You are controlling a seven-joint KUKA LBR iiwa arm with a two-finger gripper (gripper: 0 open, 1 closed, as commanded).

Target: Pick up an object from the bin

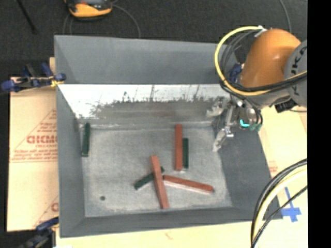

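My gripper [223,136] hangs at the bin's right side, above the sloping right wall, its two thin fingers close together with nothing seen between them. Nearest to it, to the left on the bin floor, an upright red-brown stick [178,146] lies with a short dark green stick [185,153] right beside it. Lower down, another red-brown stick [188,184] lies nearly level, and a longer one [159,182] crosses a dark green stick [148,180] near the floor's middle.
A lone dark green stick [85,139] lies against the left wall. A small dark speck [102,198] sits at the front left of the floor. The arm with its orange cover and cables looms over the bin's right rim.
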